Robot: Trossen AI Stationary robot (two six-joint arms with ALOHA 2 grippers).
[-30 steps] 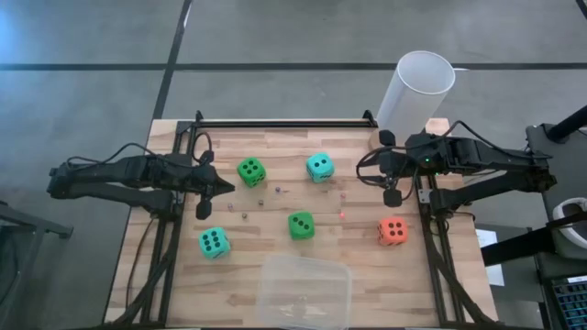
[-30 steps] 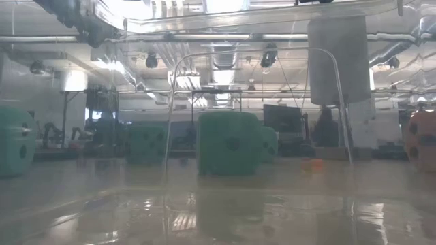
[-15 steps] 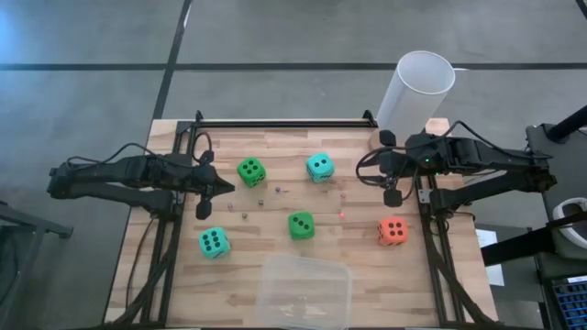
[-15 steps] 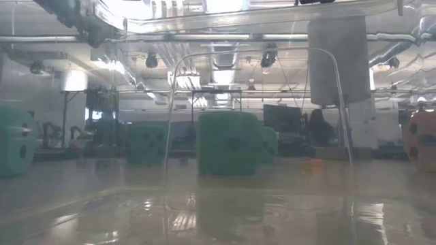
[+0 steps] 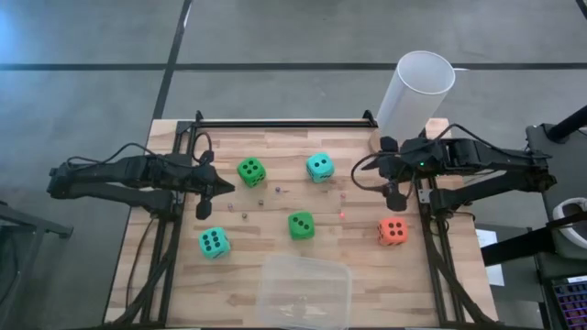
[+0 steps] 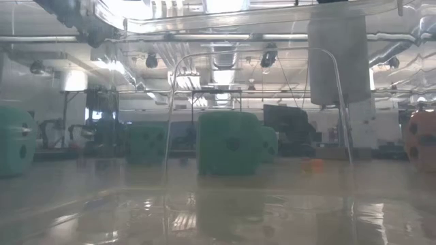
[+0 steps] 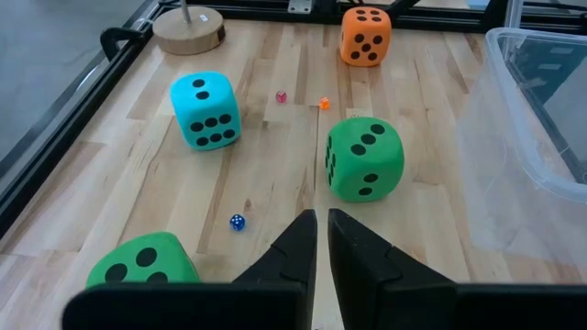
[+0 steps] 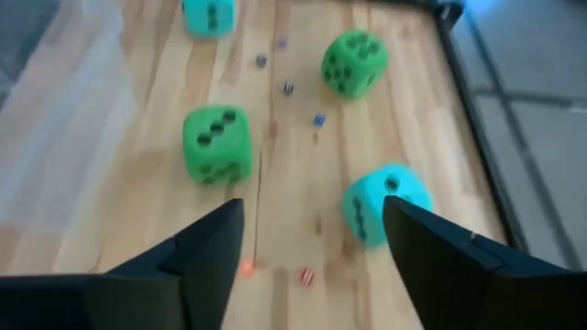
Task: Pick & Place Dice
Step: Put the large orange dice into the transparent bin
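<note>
Right gripper (image 5: 393,193) — wider, shifted downward

Around my wooden tabletop (image 5: 275,229) lies grey concrete floor (image 5: 275,37) with dark seams; ceiling pipes (image 6: 225,37) and bright lights fill the upper frame.

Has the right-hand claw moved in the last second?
Yes. The right gripper has shifted slightly away from the white tube, toward the orange die.

Low across the table (image 6: 218,204): a green die (image 6: 228,143) dead centre, a teal die (image 6: 15,139) far left, an orange die (image 6: 422,139) at the right edge, a hazy clear container wall (image 6: 259,61) in front.
</note>
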